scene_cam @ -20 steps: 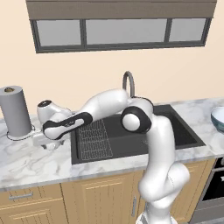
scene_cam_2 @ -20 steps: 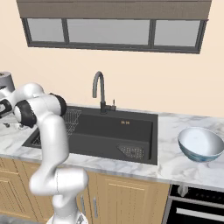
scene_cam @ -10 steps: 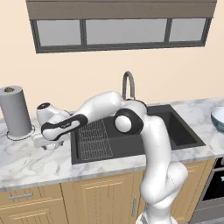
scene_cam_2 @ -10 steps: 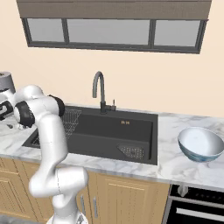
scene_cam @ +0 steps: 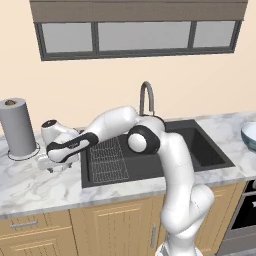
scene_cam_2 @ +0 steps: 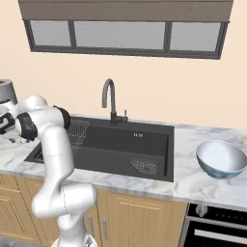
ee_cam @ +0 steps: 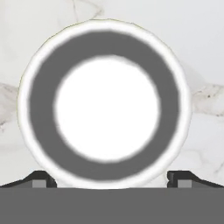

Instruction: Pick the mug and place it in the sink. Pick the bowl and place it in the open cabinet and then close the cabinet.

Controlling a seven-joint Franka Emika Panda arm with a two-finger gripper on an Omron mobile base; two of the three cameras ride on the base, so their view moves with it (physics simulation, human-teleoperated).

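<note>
The mug [ee_cam: 107, 103], white and round, is seen straight from above on the marble counter. My gripper [ee_cam: 112, 177] hangs right over it, open, with a dark fingertip [ee_cam: 41, 178] showing at each side of the mug's near rim. In the left base view the gripper [scene_cam: 54, 164] points down at the counter left of the sink [scene_cam: 200, 145], and the mug [scene_cam: 43, 161] peeks out under the hand. The bowl [scene_cam_2: 221, 159], white with blue, sits on the counter right of the sink [scene_cam_2: 120, 144]. The cabinet is below the counter.
A grey paper-towel roll [scene_cam: 17, 127] stands at the back left, close to the hand. A wire rack [scene_cam: 107, 160] lies in the sink's left half, and the dark faucet [scene_cam: 146, 97] rises behind it. An oven front [scene_cam_2: 217, 226] is at lower right.
The hand has sunk a little lower over the mug. The jaws stay wide open and nothing else has moved.
</note>
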